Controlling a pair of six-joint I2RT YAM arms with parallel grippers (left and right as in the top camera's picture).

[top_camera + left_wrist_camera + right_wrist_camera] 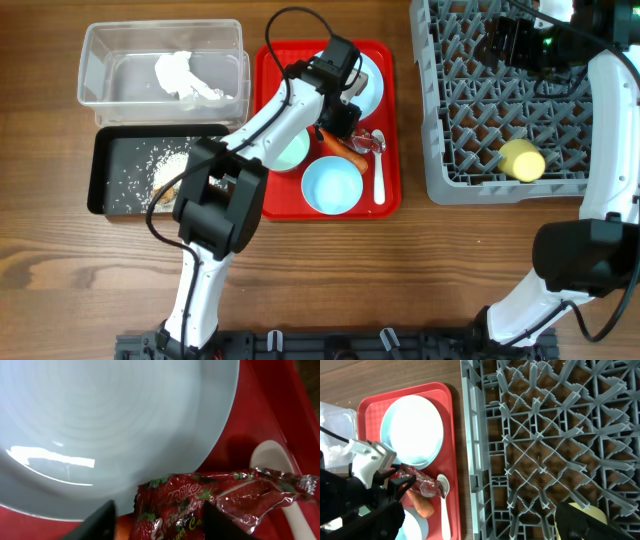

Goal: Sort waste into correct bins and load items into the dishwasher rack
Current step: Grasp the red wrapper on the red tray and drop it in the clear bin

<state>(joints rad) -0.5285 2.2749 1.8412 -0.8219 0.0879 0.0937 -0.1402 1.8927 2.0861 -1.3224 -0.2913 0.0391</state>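
My left gripper [340,118] [160,515] is open over the red tray, its fingers on either side of the red-and-clear wrapper [368,142] [200,497]. The orange carrot [340,148] and white spoon [379,180] lie beside it, with the large light blue plate [368,80] [115,425] behind. The pale green bowl [293,152] and light blue bowl [331,186] sit on the tray's front. My right gripper [510,40] [480,520] is open and empty above the grey rack [500,110]. The yellow cup [522,160] lies in the rack.
The clear tub [100,60] at the back left holds the crumpled tissue [185,78]. The black tray [110,160] in front of it holds rice [165,165] and a brown lump [165,192]. The red tray [390,205] stands between the bins and the rack.
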